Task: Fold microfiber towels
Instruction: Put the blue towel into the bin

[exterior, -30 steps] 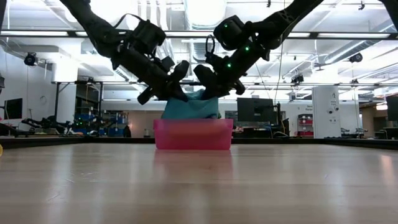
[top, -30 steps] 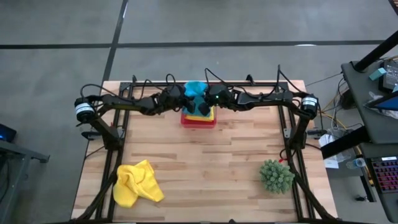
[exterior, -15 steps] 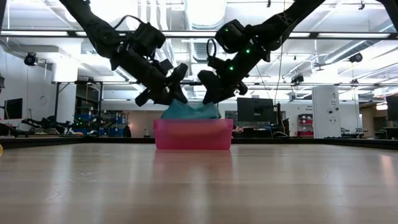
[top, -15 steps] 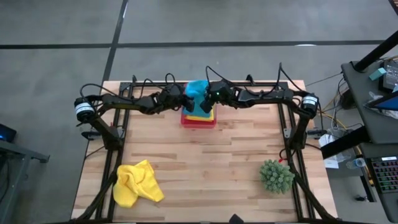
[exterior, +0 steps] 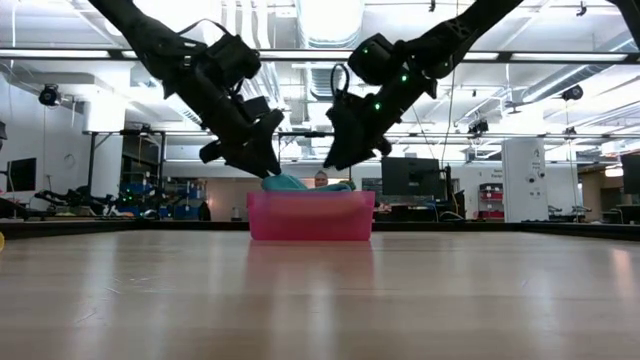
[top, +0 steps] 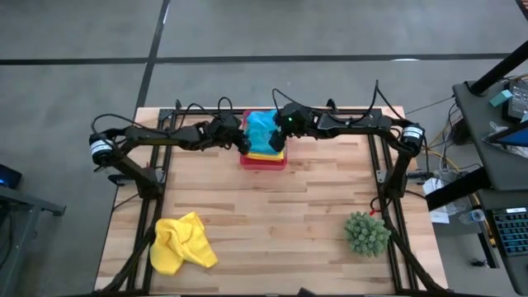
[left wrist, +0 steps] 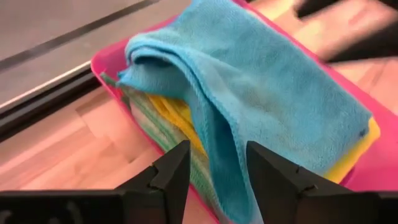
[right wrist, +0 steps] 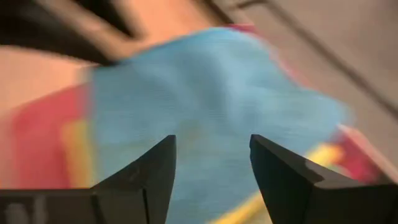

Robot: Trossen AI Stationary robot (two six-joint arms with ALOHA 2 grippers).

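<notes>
One yellow towel is lying crumpled at the table's near left corner, well apart from both arms. Farther back, the left gripper and right gripper are hovering with fingers parted and empty, flanking the turquoise towel resting atop the stack in the pink tray; the left arm is sitting nearer the yellow one.

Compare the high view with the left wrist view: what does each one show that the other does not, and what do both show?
Only the high view shows the crumpled yellow towel at the table's near left, the spiky green plant at the near right, and both arms.

Only the left wrist view shows the green cloth layered under the yellow cloth.

Both show the turquoise towel lying on top of the stack in the pink tray.
</notes>
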